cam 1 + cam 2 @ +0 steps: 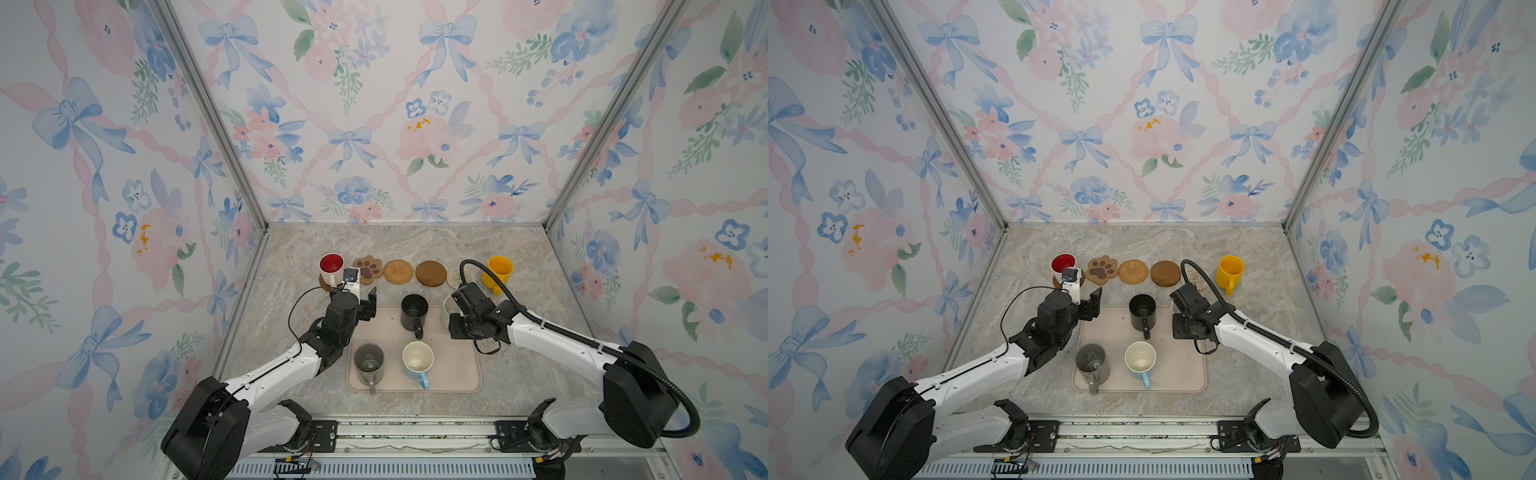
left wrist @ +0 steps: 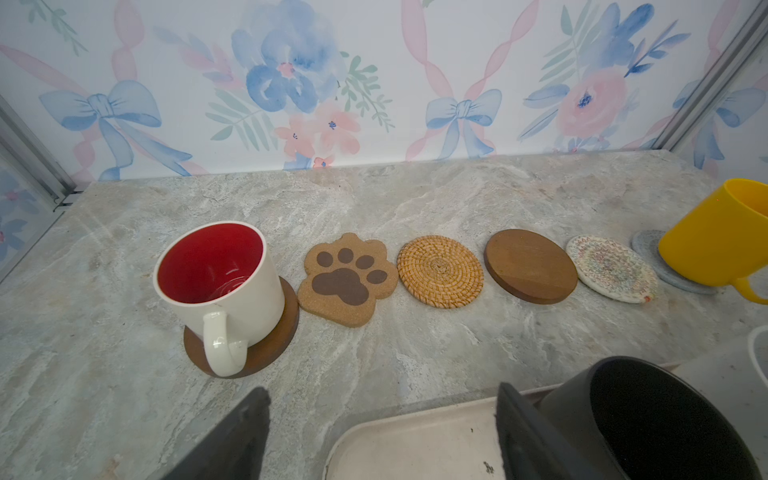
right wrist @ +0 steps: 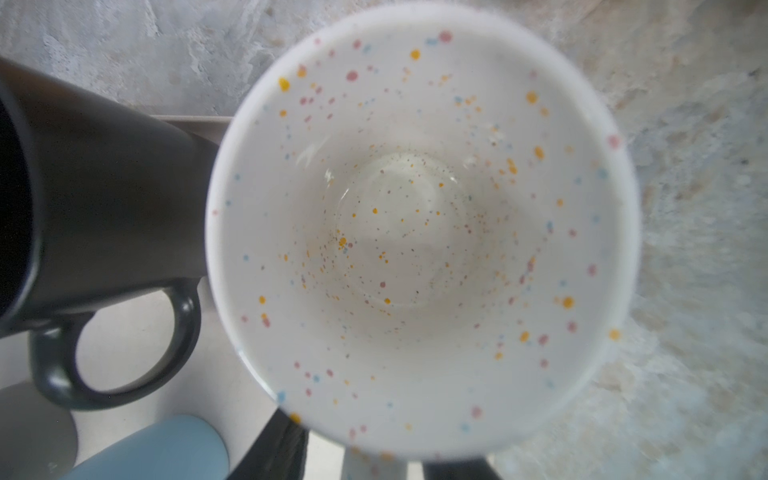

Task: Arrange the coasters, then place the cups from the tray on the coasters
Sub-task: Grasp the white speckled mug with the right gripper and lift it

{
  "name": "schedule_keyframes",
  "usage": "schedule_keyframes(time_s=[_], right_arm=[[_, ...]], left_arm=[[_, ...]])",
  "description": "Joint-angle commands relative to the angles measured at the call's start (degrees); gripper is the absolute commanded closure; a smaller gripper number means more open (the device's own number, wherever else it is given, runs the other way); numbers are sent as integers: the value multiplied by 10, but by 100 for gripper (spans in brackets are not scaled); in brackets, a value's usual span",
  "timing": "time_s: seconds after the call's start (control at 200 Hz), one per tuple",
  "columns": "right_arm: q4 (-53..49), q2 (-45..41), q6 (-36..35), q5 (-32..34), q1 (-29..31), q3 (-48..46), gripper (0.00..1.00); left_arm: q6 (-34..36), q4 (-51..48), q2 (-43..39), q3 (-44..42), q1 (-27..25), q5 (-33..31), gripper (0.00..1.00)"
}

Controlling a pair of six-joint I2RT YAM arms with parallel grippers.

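Since four coasters (image 1: 398, 272) beyond the tray (image 1: 457, 365) sit free, right gripper (image 3: 361, 453) straddles the handle of cream speckled mug (image 3: 415, 208) at tray's far right corner; clamped or not, cannot tell. Left gripper (image 2: 380, 392) wide, empty.

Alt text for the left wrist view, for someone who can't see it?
A row of six coasters lies on a marble table: a white mug with red inside stands on the dark wooden coaster at one end, a yellow mug on the blue-grey coaster at the other. The open left gripper hovers near the tray and a black mug.
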Motion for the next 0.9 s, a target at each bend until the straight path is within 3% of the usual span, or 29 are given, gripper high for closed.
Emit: schedule_keyframes(time_s=[0.0,0.36,0.565,0.65,0.895], right_arm=[[-9,9,0,-2,6,12,58],[-12,24,0,-2,6,17,69],[-17,31,-2,1,6,20,87],[-22,33,-5,4,6,23,100],[-41,18,-15,34,9,31,100]], left_arm=[[-8,4,5,11,6,7,19],[-11,4,18,17,7,12,19],[-12,4,26,21,8,14,19],[-12,3,26,21,8,15,19],[-12,4,21,18,10,11,19]])
